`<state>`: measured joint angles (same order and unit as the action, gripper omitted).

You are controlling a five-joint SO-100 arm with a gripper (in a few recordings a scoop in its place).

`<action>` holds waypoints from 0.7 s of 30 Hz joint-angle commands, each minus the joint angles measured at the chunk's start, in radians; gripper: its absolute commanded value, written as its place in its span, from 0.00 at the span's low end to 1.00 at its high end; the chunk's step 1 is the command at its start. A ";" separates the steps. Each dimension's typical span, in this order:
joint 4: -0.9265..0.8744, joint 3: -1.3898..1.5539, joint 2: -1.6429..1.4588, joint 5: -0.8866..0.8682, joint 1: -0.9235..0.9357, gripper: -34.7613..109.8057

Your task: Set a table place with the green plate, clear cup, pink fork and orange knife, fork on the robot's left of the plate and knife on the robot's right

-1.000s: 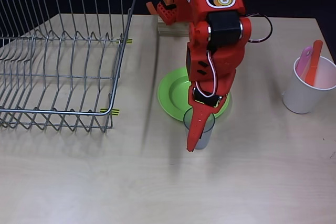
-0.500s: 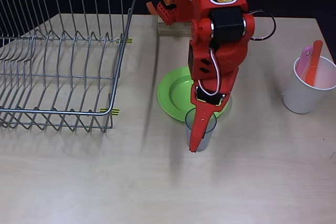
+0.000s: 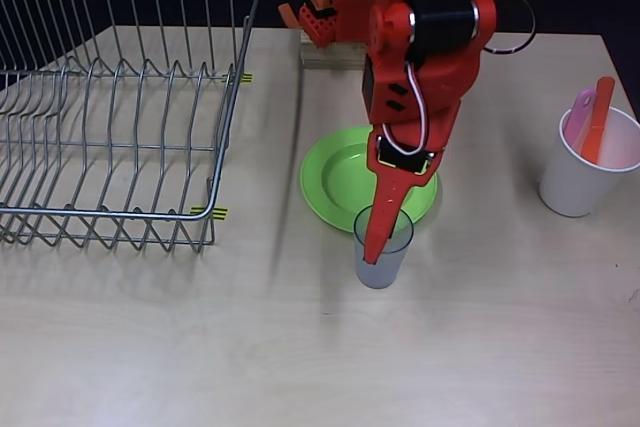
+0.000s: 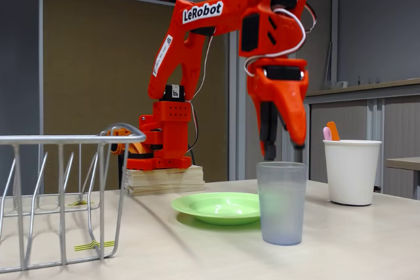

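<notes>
One translucent greyish clear cup (image 4: 281,202), upright

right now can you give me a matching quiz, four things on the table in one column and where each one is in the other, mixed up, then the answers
Things:
1. green plate
2. clear cup
3. pink fork
4. dish rack

Places, as the overhead view shows them:
A. standing in the white cup beside the orange knife
B. on the left side of the table, with nothing in it
C. flat on the table under the arm, in front of the robot's base
D. upright just beside the plate's near edge, with the gripper right above it

Pairs: 1-C, 2-D, 3-A, 4-B
</notes>
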<state>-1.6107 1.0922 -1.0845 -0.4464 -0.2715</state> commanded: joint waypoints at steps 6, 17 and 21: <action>-0.078 0.046 -0.287 -0.147 -0.075 0.55; -0.067 0.390 -0.614 -0.557 -0.279 0.52; -0.071 0.414 -0.661 -0.368 -0.299 0.51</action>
<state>-1.6797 1.4834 -1.6705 -0.9204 -0.5476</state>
